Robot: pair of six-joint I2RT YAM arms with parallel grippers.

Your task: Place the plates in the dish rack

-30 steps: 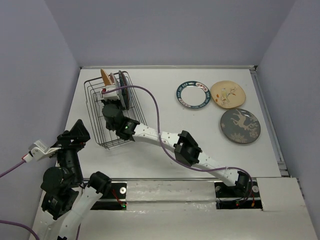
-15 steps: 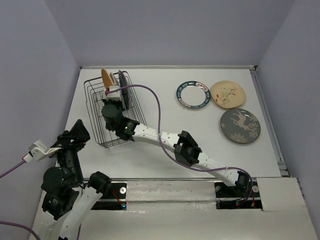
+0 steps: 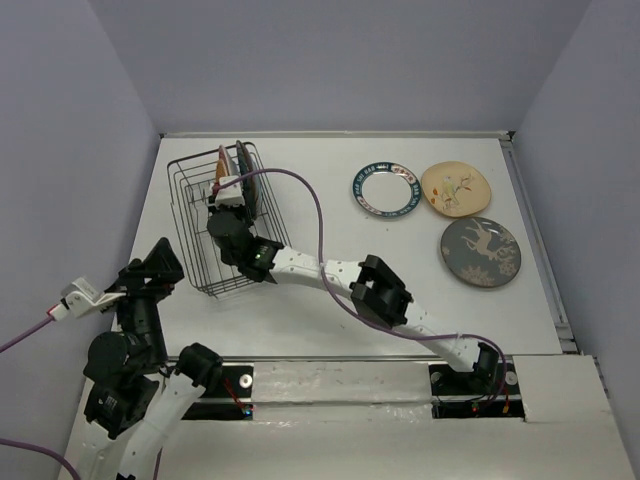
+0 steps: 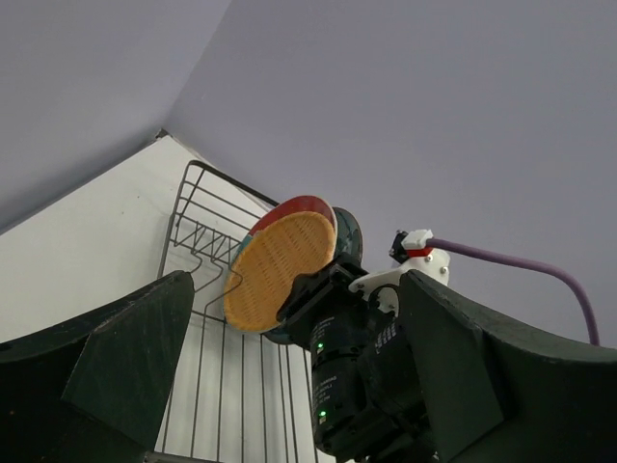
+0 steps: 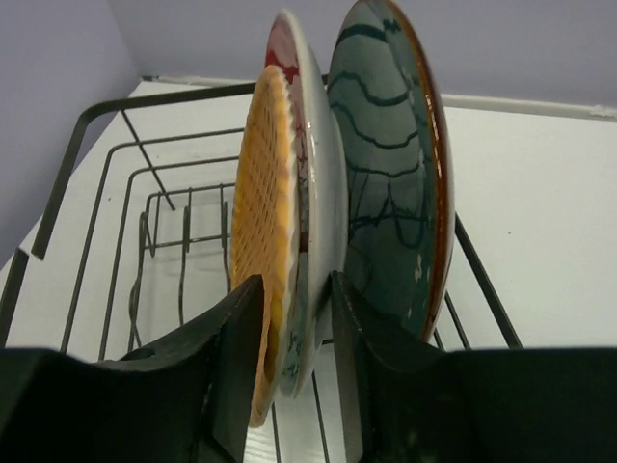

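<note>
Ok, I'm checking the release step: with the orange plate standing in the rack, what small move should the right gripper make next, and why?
Probably open the right gripper wider, then draw it straight back out. The orange plate stands on edge in the dish rack against the red-and-teal plate, and the fingers flank both closely, so a sideways move could tip them.

dish rack (image 3: 185, 225): dark wire
woven-look plate (image 5: 262, 222): orange
red-and-teal plate (image 5: 318, 222): pale back
teal plate (image 5: 390, 183): dark, wavy lines, brown edge
ringed plate (image 3: 384, 190): white, dark patterned rim
floral plate (image 3: 456, 188): cream
deer plate (image 3: 481, 251): grey, pale deer
desk (image 3: 520, 310): white
cable (image 4: 511, 260): purple
</note>
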